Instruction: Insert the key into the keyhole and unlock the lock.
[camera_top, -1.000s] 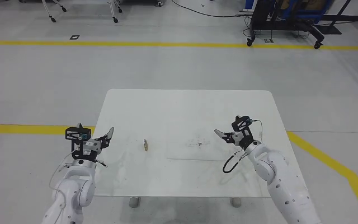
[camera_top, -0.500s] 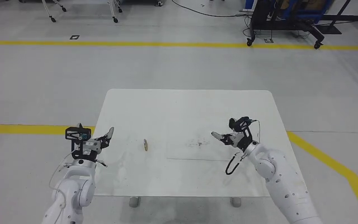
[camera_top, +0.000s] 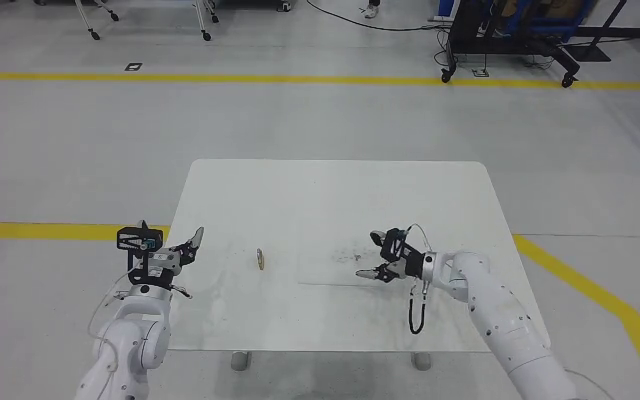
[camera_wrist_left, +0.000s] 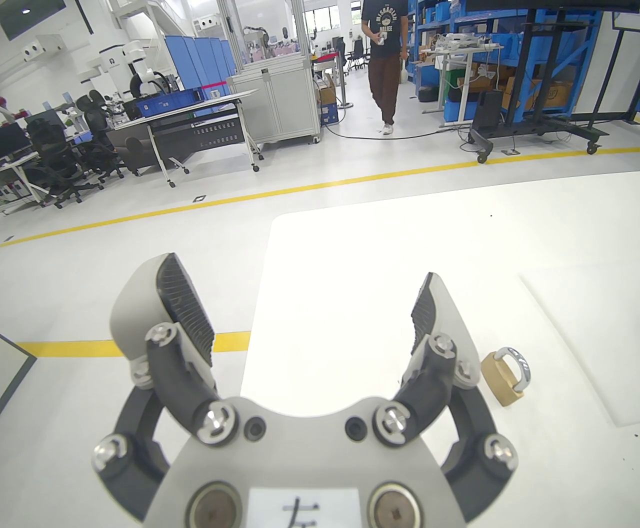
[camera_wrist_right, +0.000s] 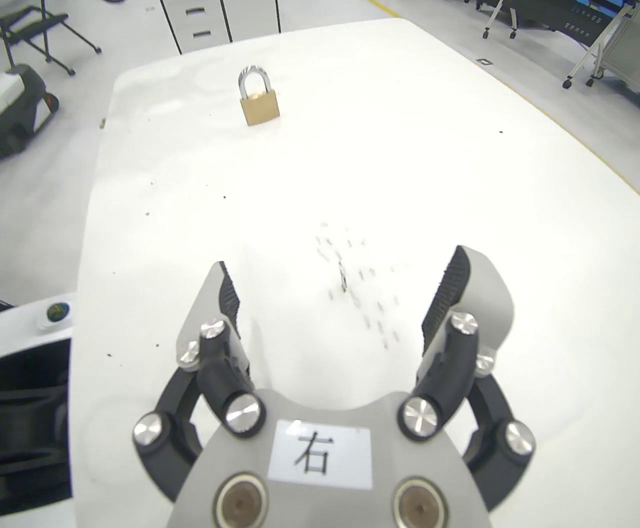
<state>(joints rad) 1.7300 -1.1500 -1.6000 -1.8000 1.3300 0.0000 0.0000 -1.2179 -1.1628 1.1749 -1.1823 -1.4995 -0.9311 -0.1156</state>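
A brass padlock (camera_top: 260, 259) with a silver shackle lies on the white table (camera_top: 330, 190), left of centre; it also shows as the padlock (camera_wrist_left: 505, 376) and the padlock (camera_wrist_right: 258, 103). A small silver key (camera_wrist_right: 343, 279) lies flat among dark scuff marks near the table's middle, seen faintly as the key (camera_top: 356, 258). My right gripper (camera_wrist_right: 340, 267) is open low over the table, its fingertips on either side of the key without touching it; in the top view the right gripper (camera_top: 371, 256) is beside the key. My left gripper (camera_wrist_left: 300, 280) is open and holds nothing at the table's left edge, the padlock off to one side of the left gripper (camera_top: 192, 245).
A thin clear sheet (camera_wrist_left: 575, 340) lies flat on the table around the key's area. Dark scuff marks (camera_wrist_right: 370, 300) dot the surface near the key. Yellow floor lines run beside and behind the table.
My right gripper has moved left across the table and come down around the key, turning so its fingers straddle it. The left arm and the padlock have stayed put.
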